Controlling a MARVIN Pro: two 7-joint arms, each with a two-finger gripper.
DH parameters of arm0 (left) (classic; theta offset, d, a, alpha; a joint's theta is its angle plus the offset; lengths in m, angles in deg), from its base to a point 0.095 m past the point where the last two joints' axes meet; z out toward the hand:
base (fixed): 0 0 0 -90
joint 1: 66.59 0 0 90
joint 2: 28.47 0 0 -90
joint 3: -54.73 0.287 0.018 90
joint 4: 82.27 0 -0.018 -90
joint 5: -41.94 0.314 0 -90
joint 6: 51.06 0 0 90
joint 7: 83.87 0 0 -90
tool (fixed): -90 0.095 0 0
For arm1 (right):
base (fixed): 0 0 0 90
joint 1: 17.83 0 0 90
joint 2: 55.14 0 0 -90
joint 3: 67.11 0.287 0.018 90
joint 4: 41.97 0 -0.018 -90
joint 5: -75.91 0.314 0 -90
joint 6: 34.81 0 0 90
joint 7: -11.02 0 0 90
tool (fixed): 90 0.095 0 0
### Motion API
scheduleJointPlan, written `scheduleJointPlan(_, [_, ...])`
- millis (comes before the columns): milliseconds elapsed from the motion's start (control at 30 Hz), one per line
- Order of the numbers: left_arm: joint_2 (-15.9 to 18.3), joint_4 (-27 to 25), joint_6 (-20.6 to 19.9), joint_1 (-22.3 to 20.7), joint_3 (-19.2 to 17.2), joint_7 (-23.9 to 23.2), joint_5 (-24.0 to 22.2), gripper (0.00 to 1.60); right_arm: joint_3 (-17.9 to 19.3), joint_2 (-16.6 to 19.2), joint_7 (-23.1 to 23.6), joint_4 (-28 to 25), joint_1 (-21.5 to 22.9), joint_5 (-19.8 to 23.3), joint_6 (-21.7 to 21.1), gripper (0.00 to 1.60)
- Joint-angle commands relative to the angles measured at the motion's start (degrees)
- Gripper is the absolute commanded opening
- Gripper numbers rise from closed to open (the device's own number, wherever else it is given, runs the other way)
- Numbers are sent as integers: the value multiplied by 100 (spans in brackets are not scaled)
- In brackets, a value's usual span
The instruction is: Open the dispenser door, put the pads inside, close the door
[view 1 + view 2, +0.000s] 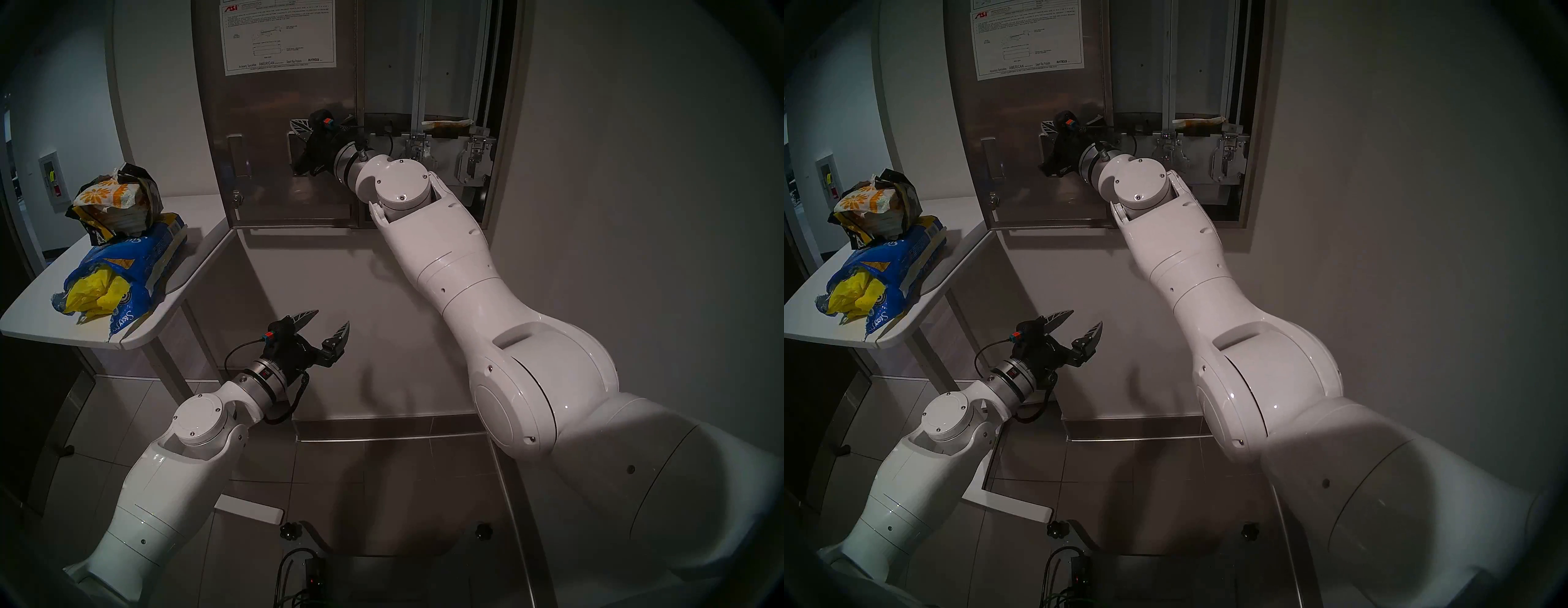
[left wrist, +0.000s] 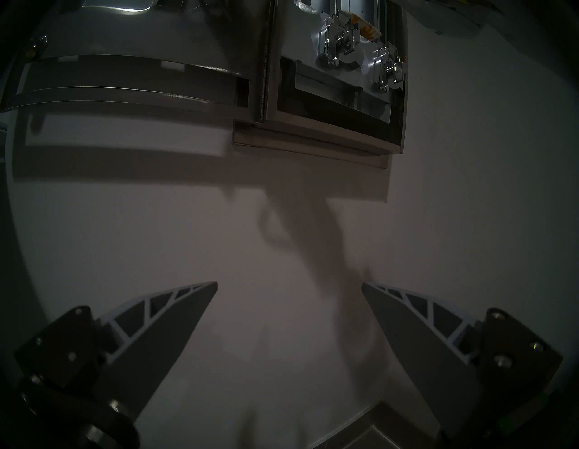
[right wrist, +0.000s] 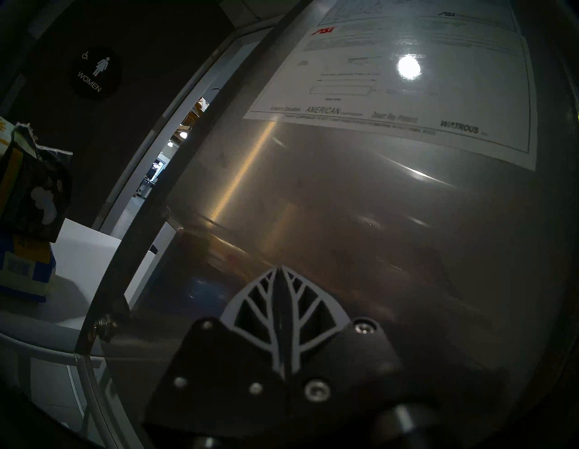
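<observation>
The dispenser door [image 1: 271, 97] hangs swung open to the left, with the white instruction sheet [image 3: 391, 87] on its back facing me. My right gripper [image 3: 280, 269] is shut with nothing in it. Its tips sit close against the door's inner face, at the height of the lever slots. The dispenser [image 1: 505, 106] stands open, and a flowered pad [image 1: 445, 124] lies above its right chrome lever [image 1: 473, 159]. More pads lie on the table: yellow ones [image 1: 91, 297] and flowered ones [image 1: 106, 197]. My left gripper [image 1: 332, 318] is open and empty, low in front of the wall below the dispenser.
A white table [image 1: 42, 322] at the left carries a torn blue bag [image 1: 140, 259] and a dark torn bag on top of it. A doorway and a WOMEN sign [image 3: 95, 73] lie beyond the door's edge. A steel rail [image 1: 522, 530] runs along the tiled floor at the right.
</observation>
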Motion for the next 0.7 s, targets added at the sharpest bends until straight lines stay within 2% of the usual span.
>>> scheduleJointPlan(0, [9,-161,72,-148,-75,12,13,160,226,180,-395,500,541,-89,85,0])
scheduleJointPlan(133, [7,-163,72,-147,-77,11,15,160,280,282,-276,381,465,-39,317,0])
scheduleJointPlan(267, [5,-162,71,-147,-79,9,16,160,371,388,-29,2,248,90,497,0])
scheduleJointPlan(367, [3,-159,69,-147,-79,6,15,160,471,446,343,-385,10,307,665,0])
scheduleJointPlan(667, [-1,-154,64,-147,-81,0,13,160,713,577,1202,-1030,-525,874,942,0])
